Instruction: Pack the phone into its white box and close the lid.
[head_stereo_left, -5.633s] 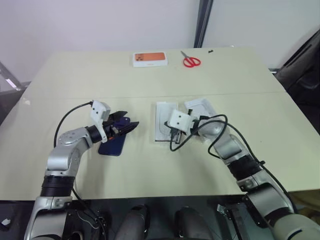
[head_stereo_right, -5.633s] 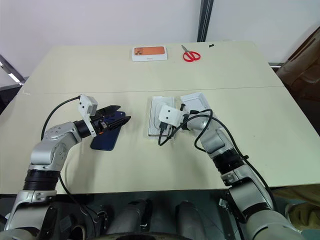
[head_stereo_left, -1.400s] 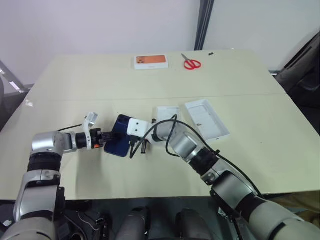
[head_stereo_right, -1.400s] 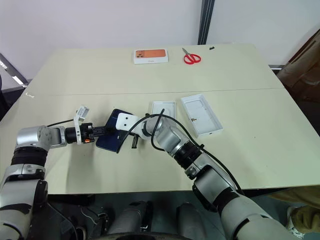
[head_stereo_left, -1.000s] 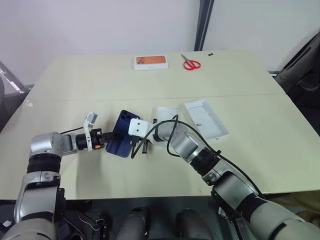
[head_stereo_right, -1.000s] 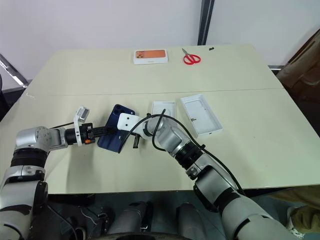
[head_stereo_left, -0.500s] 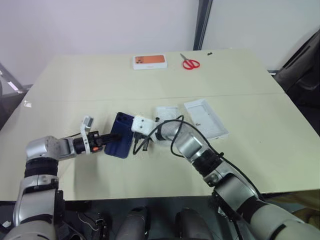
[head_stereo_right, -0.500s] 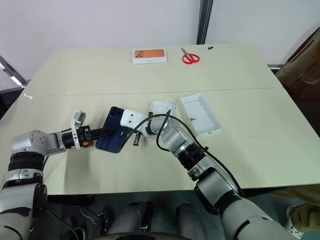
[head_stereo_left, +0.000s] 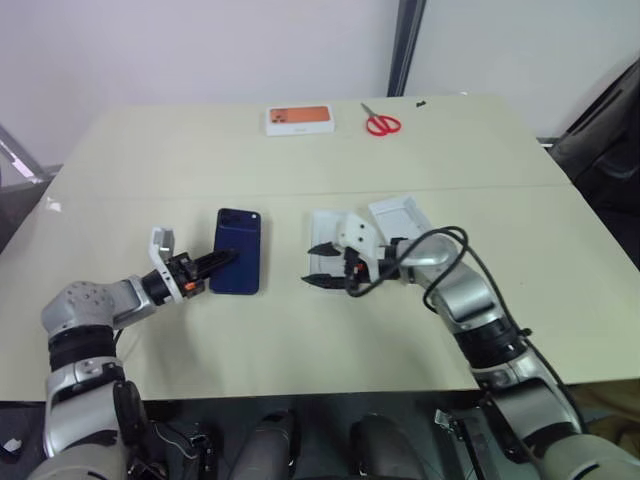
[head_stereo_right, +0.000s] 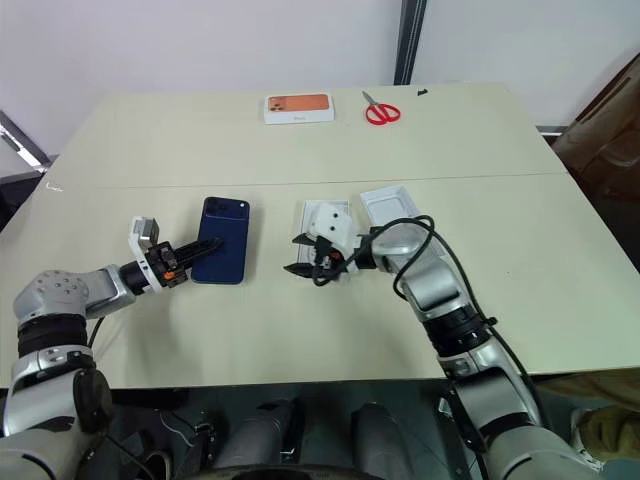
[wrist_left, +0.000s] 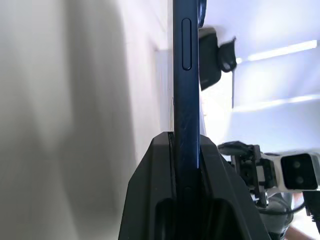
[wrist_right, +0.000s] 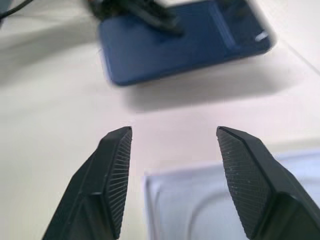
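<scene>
Left pincer (head_stereo_left: 213, 262) pinching phone (head_stereo_left: 238, 264) above beige table (head_stereo_left: 300, 160).

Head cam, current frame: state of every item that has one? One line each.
phone: camera side up, pinched by one long side by the left hand, lifted off the table.
left hand: shut on the phone.
right hand: open, holding nothing, over the white insert.
white box: open, partly hidden behind the right arm; its contents can't be seen.
orange-printed box: closed.
scissors: blades together.
</scene>
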